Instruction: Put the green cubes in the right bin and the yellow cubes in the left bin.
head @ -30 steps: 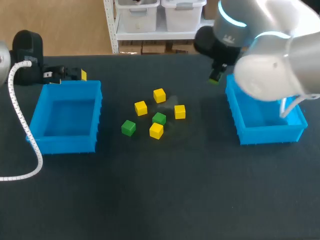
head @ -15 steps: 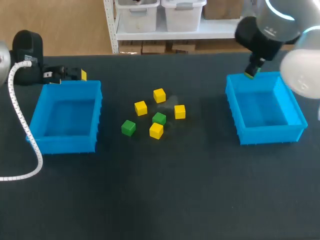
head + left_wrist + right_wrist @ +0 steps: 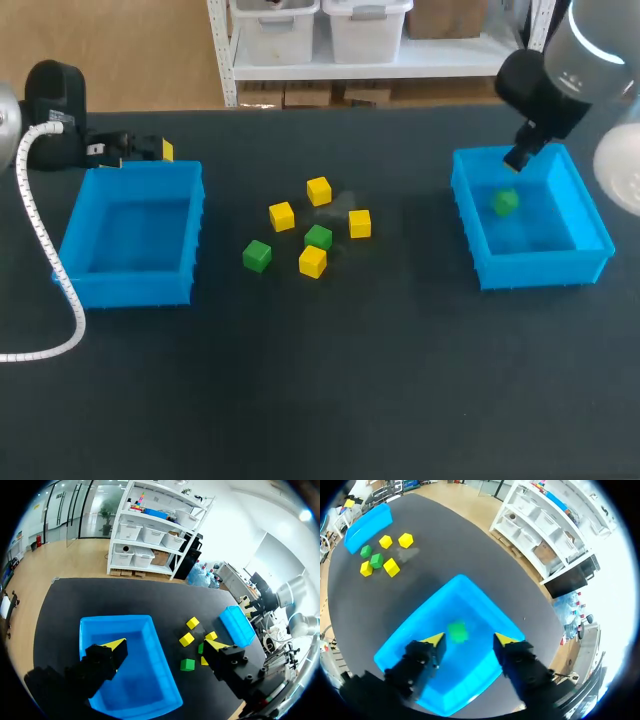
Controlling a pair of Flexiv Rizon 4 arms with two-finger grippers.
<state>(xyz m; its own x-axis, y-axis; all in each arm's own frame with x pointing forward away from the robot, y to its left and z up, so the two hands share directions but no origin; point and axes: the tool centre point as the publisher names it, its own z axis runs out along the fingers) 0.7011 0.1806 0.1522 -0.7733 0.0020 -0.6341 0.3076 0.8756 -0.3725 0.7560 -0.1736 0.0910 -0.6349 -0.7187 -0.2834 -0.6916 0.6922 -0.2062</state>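
On the black table top, between the two bins, the loose pile lies as it did a second ago: four small yellow cubes and two small green cubes, none shifted; the open blue plastic left bin holds nothing that shows.

The change is in the open blue plastic right bin; a third green cube, which the right gripper carried in over the far wall during the last second, is now loose inside the bin, blurred, so it is probably dropping or just landing. The right wrist view agrees: the fingers stand spread with nothing between them, and the cube lies below and ahead of the gap, against the bin floor.

Farthest back, the left gripper sits where it was at the left bin's far corner, wide open and empty.

By my reckoning one green cube is sorted; two green and all four yellow remain.
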